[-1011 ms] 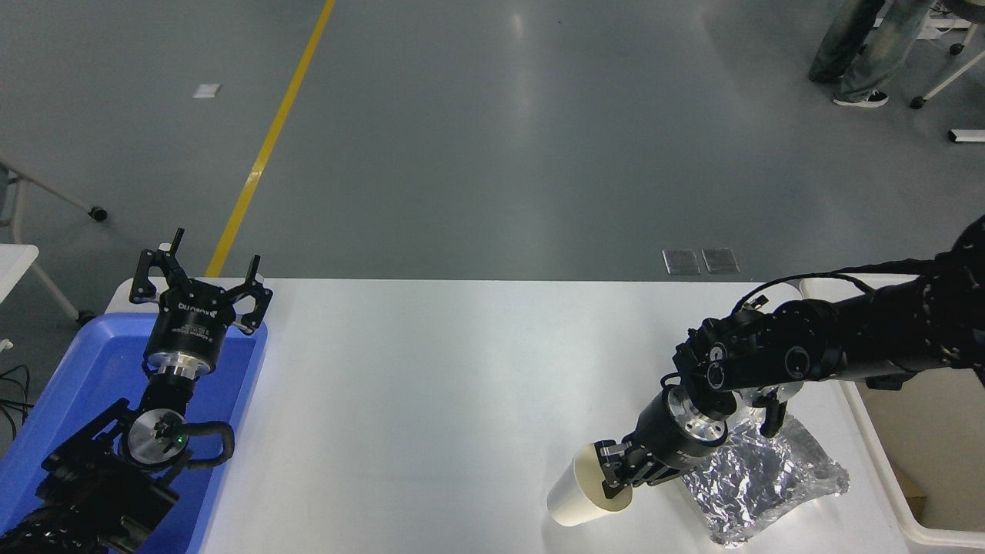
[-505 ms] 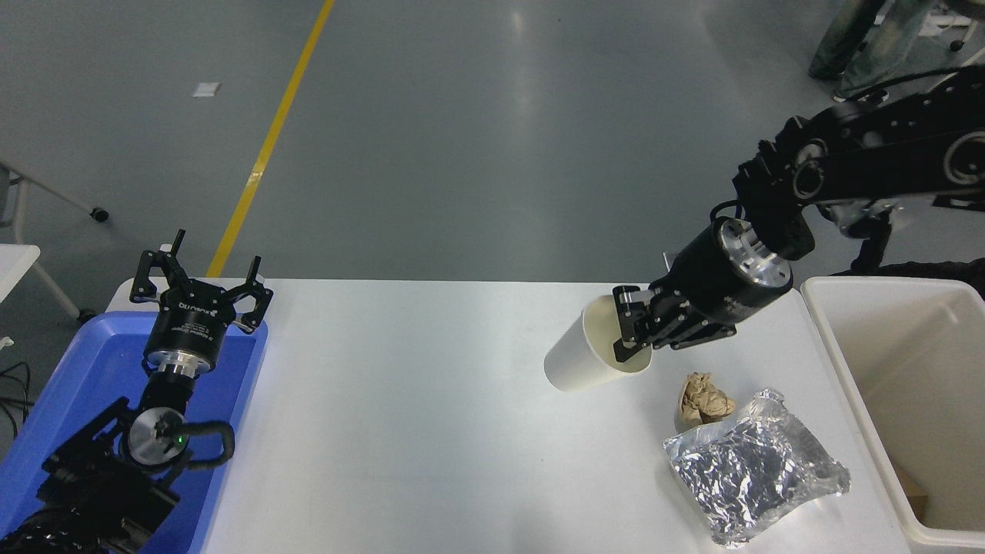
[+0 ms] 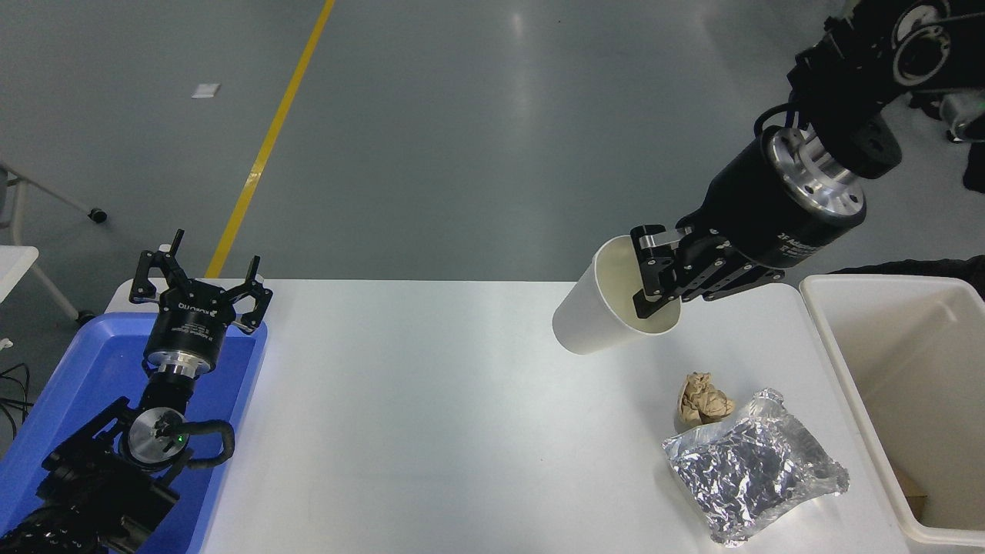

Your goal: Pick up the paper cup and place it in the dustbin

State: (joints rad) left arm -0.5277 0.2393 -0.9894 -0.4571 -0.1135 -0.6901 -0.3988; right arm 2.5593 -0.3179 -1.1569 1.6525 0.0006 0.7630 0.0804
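Right gripper [image 3: 654, 281] clamped on rim of white tapered paper cup [image 3: 596, 319], raised off white table [image 3: 431, 415], at 9 o'clock from cream-white rectangular plastic dustbin [image 3: 835, 338]. Left gripper [image 3: 202, 283] parked spread, 8 o'clock.

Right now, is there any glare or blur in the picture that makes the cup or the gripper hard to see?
Head view: sharp, no motion blur on the paper cup or right gripper; soft ceiling-light glare streaks the grey floor, and the foil bag glints, but neither hides anything.
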